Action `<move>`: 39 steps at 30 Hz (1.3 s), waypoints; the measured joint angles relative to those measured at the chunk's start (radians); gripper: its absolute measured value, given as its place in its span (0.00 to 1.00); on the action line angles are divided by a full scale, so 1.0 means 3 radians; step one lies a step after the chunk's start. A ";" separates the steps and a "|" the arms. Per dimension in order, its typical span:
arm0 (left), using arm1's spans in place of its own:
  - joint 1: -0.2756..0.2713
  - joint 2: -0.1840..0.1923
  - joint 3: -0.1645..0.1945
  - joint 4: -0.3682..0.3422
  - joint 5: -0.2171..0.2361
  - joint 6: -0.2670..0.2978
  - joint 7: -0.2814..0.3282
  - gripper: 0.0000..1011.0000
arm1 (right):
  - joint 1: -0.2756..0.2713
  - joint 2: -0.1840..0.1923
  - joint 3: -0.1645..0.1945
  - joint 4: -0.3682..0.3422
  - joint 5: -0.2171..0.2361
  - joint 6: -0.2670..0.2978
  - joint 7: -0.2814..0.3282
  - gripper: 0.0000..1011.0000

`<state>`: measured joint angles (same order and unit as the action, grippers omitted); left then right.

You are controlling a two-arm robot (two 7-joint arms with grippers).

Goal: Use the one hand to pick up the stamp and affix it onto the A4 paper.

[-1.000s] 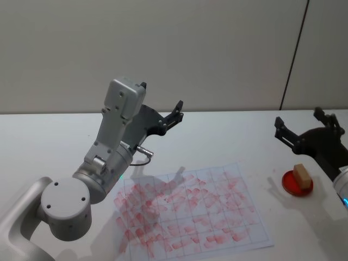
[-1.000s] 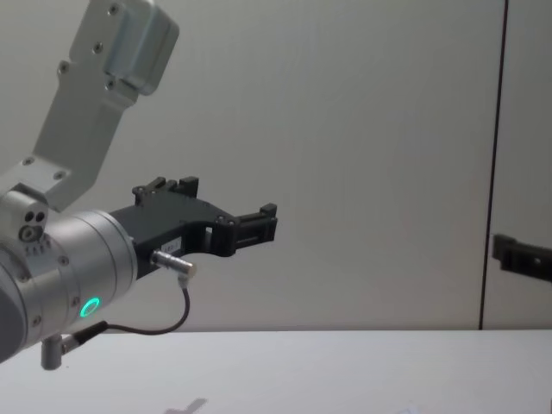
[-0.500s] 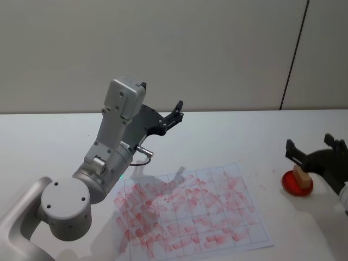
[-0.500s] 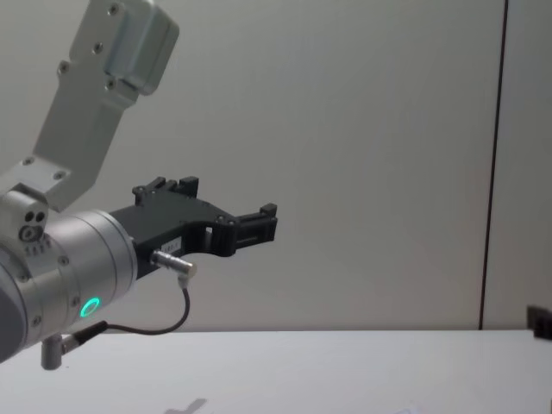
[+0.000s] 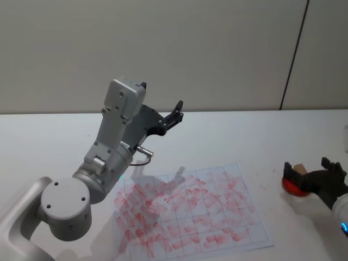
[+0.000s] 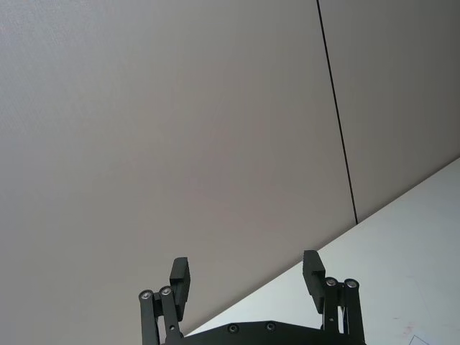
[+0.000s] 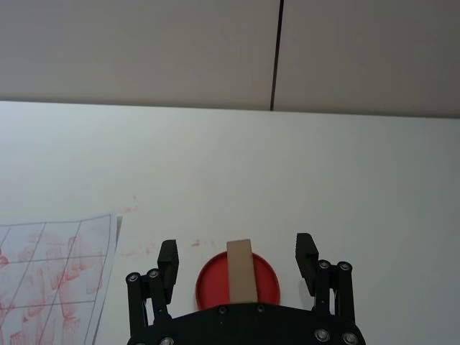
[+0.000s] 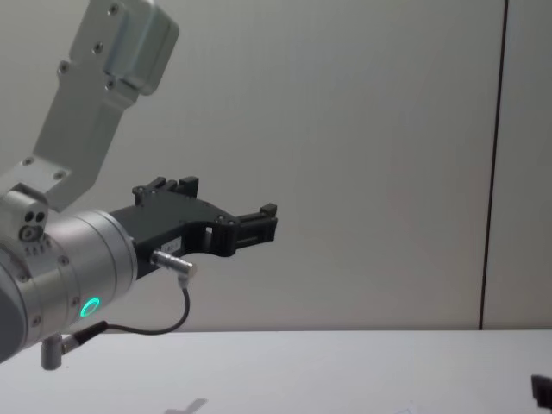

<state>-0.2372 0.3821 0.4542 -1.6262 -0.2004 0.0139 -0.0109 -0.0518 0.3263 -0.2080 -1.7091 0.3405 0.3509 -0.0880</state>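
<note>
The stamp (image 7: pixel 240 269), a light brown wooden block, stands upright on a round red ink pad (image 7: pixel 267 282) at the table's right. My right gripper (image 7: pixel 237 255) is open, with one finger on either side of the stamp and a gap at each side. In the head view the right gripper (image 5: pixel 308 169) covers most of the stamp (image 5: pixel 299 167) and the pad (image 5: pixel 292 187). The A4 paper (image 5: pixel 190 212), gridded and covered in red prints, lies flat at the table's middle, left of the pad. My left gripper (image 5: pixel 175 110) hangs open high over the table's far left, holding nothing.
The left arm's big silver joint (image 5: pixel 65 209) and link (image 5: pixel 117 125) rise over the near left of the white table (image 5: pixel 228 136). A wall with a dark vertical seam (image 5: pixel 293 54) stands behind. The paper's right edge (image 7: pixel 108 266) lies a short way from the pad.
My right gripper has come down and toward me over the red pad, so its open fingers now flank the stamp. The left arm, paper and stamp have not moved.
</note>
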 joint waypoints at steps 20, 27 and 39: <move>0.0000 0.0000 0.0000 0.0000 0.0000 0.0000 0.0000 0.99 | 0.0025 -0.0125 -0.0047 0.0107 -0.0139 0.0256 -0.0209 0.62; 0.0000 0.0000 0.0000 0.0000 0.0000 0.0000 0.0000 0.99 | 0.0028 -0.0154 -0.0050 0.0127 -0.0170 0.0298 -0.0230 0.38; 0.0000 0.0000 0.0000 0.0000 0.0000 0.0000 0.0000 0.99 | 0.0025 -0.0188 -0.0050 0.0135 -0.0183 0.0311 -0.0195 0.21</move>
<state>-0.2372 0.3821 0.4542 -1.6262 -0.2004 0.0139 -0.0109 -0.0442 0.2698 -0.2232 -1.6687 0.2857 0.4441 -0.1466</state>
